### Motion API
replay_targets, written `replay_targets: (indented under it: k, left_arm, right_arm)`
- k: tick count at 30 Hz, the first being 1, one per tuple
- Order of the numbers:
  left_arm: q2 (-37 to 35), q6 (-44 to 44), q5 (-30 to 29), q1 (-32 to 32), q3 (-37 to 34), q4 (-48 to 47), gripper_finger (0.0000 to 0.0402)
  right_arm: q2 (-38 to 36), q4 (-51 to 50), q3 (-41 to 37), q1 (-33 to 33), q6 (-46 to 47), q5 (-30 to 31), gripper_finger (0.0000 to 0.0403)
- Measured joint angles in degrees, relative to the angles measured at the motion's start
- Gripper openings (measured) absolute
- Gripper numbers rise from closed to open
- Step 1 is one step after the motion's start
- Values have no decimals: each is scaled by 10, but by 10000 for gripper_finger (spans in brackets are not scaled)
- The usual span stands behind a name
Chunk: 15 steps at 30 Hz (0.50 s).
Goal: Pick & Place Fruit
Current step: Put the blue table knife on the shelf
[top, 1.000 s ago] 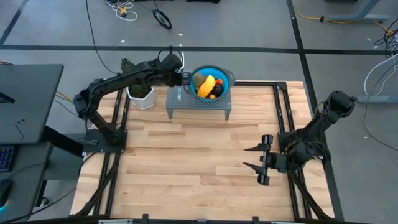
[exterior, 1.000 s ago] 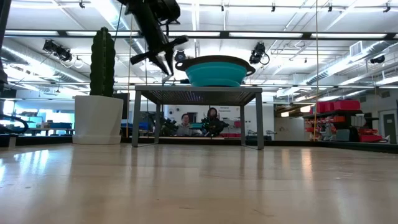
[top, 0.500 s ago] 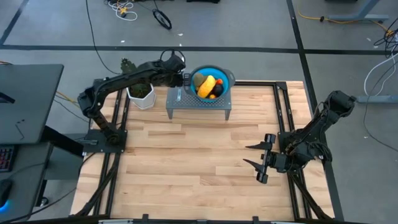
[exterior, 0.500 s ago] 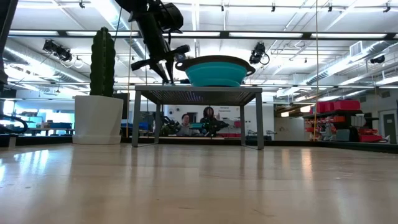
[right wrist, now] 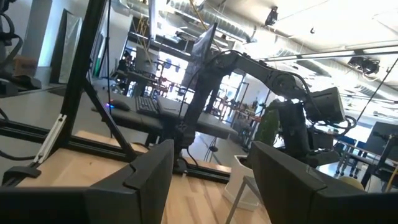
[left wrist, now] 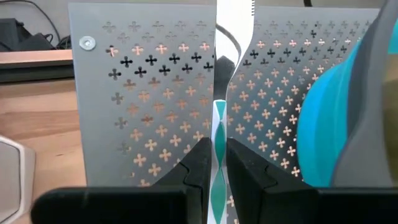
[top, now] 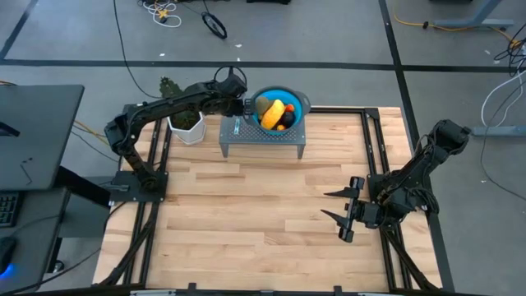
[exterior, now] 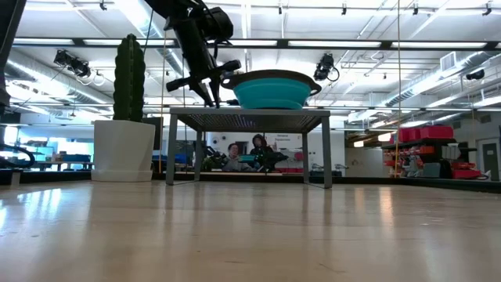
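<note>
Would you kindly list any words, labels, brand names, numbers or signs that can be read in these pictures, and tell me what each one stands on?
No legible text in any view.
The perforated metal stand, the blue bowl and the knife between the left gripper fingers show no print.
The right gripper carries no readable marking.
Red shelving in the room behind: any labels are too small to read.

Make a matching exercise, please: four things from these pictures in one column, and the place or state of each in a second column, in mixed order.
Things:
1. blue bowl
2. cactus
3. knife
4. right gripper

Places or states:
A. open, apart from the rack
B. flat on the grey rack, between the left gripper fingers
C. holds the fruit
D. in a white pot beside the rack

Pairs: 1-C, 2-D, 3-B, 4-A
</note>
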Motion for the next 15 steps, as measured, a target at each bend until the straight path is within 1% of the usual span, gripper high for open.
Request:
replay_targets:
  k: [12,15]
  left_arm:
    - [0,-15,14,-6,0,-9,50]
    - [1,-16,9,-6,0,-16,50]
  right_arm:
    - [0,0,0,0,0,0,224]
    - [0,0,0,0,0,0,224]
